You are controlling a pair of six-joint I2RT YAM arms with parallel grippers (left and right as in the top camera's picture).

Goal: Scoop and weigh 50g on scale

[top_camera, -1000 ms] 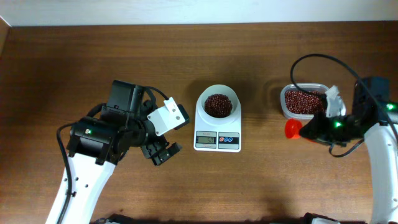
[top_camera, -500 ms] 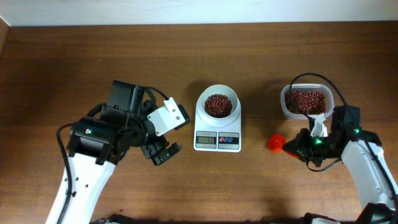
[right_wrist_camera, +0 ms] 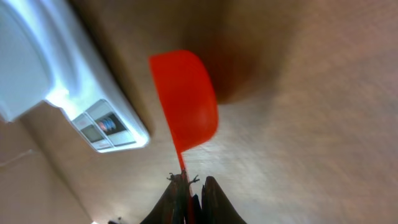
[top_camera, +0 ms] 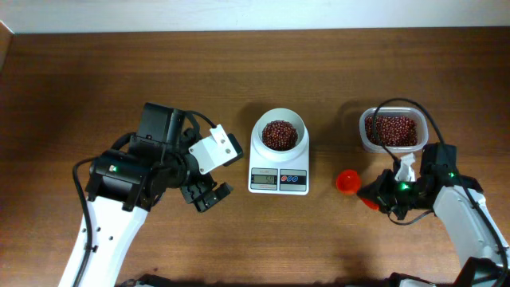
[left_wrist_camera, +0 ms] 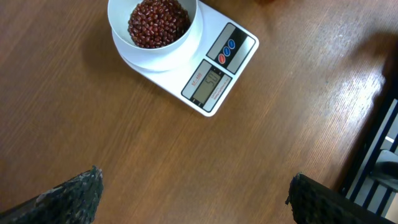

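Observation:
The white scale (top_camera: 279, 163) stands mid-table, and its round bowl (top_camera: 280, 134) holds a heap of red beans. From the left wrist the scale (left_wrist_camera: 211, 68) shows with a lit display and two blue buttons. A red scoop (top_camera: 347, 181) lies empty, low over the table just right of the scale. My right gripper (top_camera: 376, 194) is shut on its thin handle. In the right wrist view the scoop (right_wrist_camera: 186, 99) points away from the gripper (right_wrist_camera: 196, 183), with the scale (right_wrist_camera: 62, 81) beside it. My left gripper (top_camera: 205, 194) is open and empty, left of the scale, over bare wood (left_wrist_camera: 196, 177).
A clear tub of red beans (top_camera: 390, 130) sits at the back right, behind the right arm. The right arm's black cable loops over the tub. The table's left edge shows at the far left.
The right arm has carried the red scoop from beside the tub forward and left, down to the table near the scale. The left arm has not moved.

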